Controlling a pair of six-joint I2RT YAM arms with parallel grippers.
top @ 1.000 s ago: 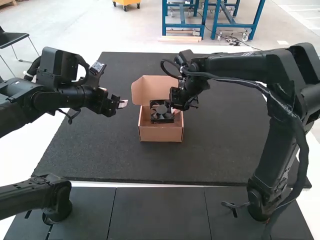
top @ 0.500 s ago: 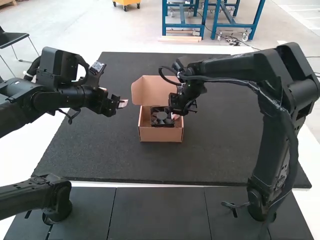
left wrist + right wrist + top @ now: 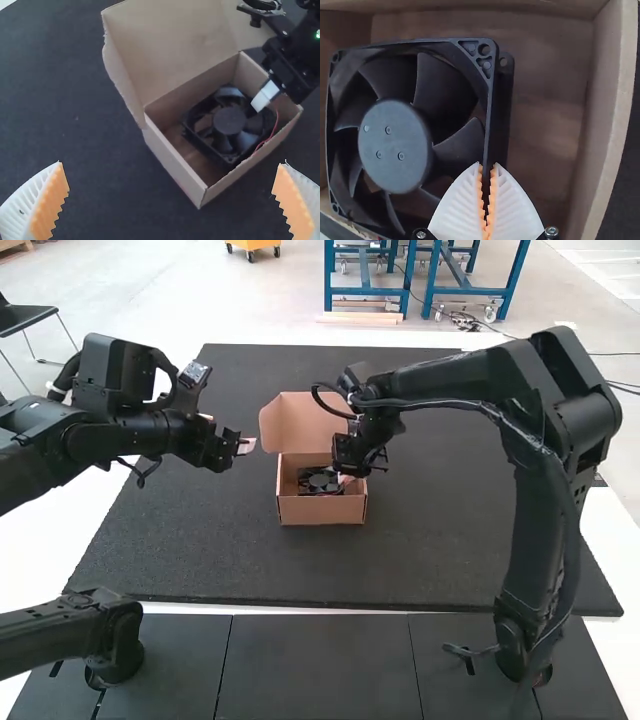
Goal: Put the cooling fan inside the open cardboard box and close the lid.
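The cooling fan (image 3: 322,480) is clamped by the right gripper (image 3: 485,172) inside the cardboard box (image 3: 322,507), while the left gripper (image 3: 238,445) is spread apart.

At frame centre, the mouth of the cardboard box (image 3: 321,502) is blocked by the cooling fan (image 3: 320,480) and the right jaws, dipping in from the right. The upright lid (image 3: 295,422) walls off its upper side. Left of the box, bare mat (image 3: 180,530) lies open.
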